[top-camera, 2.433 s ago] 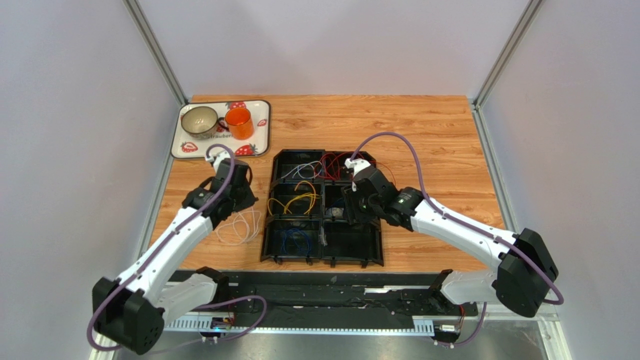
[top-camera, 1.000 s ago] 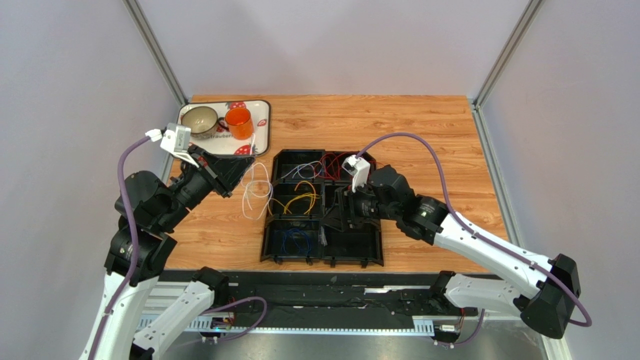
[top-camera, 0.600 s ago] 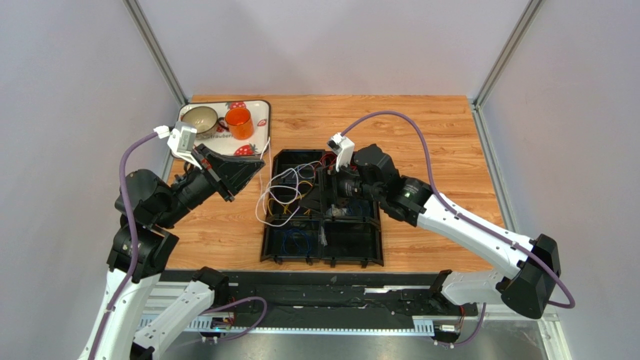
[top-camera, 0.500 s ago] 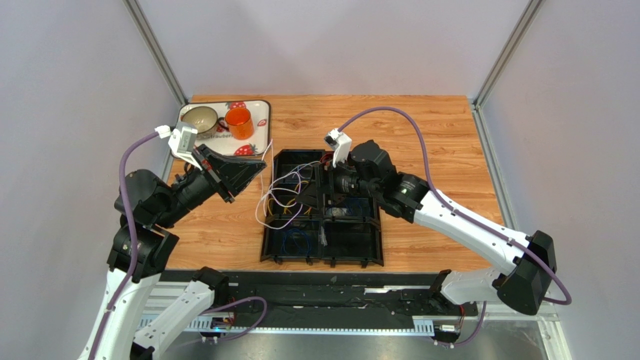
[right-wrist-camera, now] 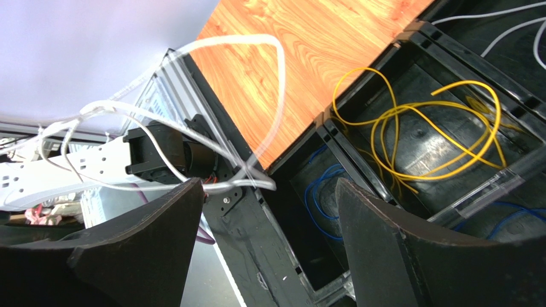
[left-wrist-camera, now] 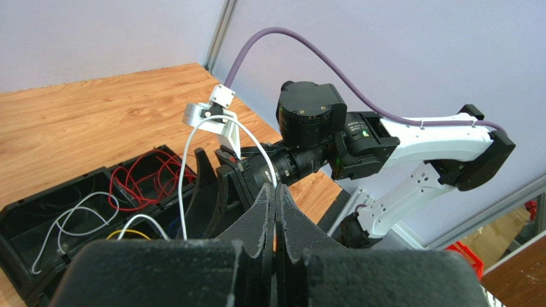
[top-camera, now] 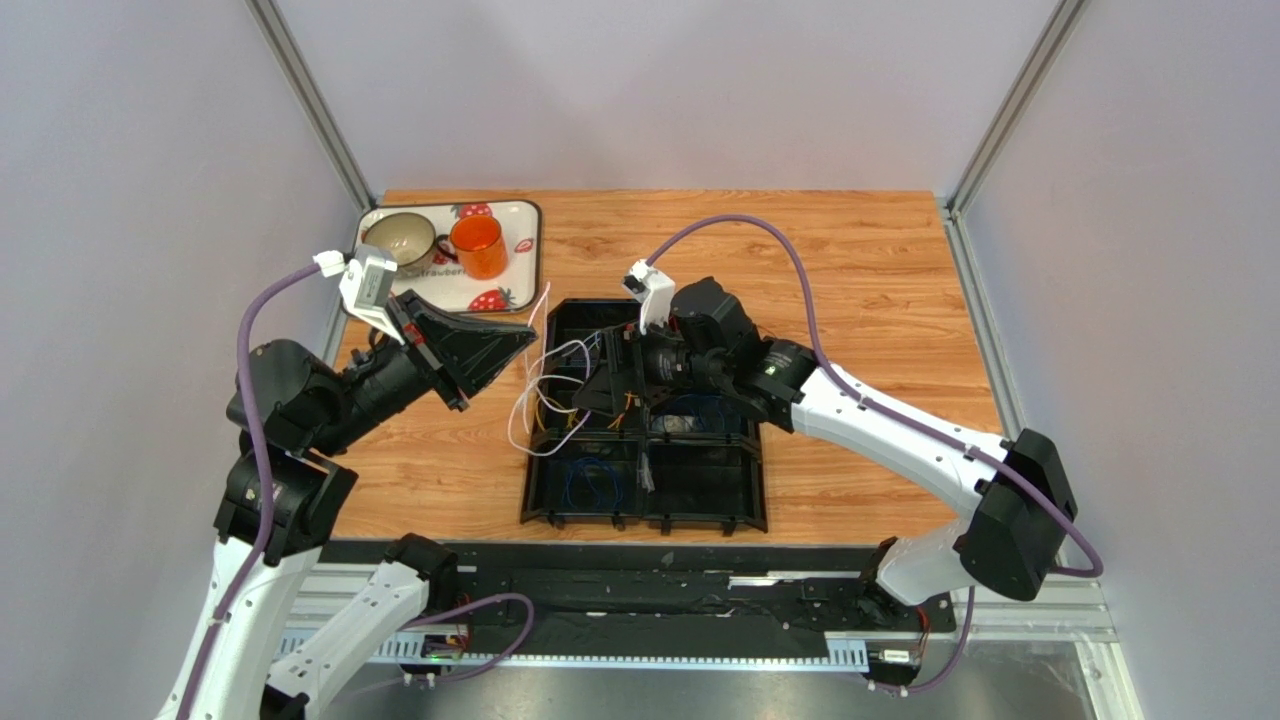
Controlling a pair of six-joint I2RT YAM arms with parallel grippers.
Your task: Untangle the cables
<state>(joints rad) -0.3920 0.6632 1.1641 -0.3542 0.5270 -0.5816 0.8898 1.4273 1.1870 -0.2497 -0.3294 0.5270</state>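
I am pinching the white cable (right-wrist-camera: pixel 281 70) with my left fingers (left-wrist-camera: pixel 263 220), which are pressed tight together left of centre in the overhead view, up off the wooden tabletop (top-camera: pixel 842 270). The cable is thin, smooth and limp. It is hanging from my tip in slack loops, draping down and to the right toward the left edge of the black compartment tray (top-camera: pixel 706 488).

Just right of those loops, my right fingers (right-wrist-camera: pixel 150 230) are standing spread wide and pointing left at them. One loop is crossing in front of the gap, running from upper left to centre of the right wrist view. So the strand is lying across my closing line, though I cannot tell whether it is inside the gap yet. I judge the right arm is the one placed to take the free loops.

In the tray's rigid matte cells, a yellow cable (right-wrist-camera: pixel 416 128) and a blue cable (right-wrist-camera: pixel 320 188) are lying coiled, with a red cable (left-wrist-camera: pixel 142 179) in a far cell.
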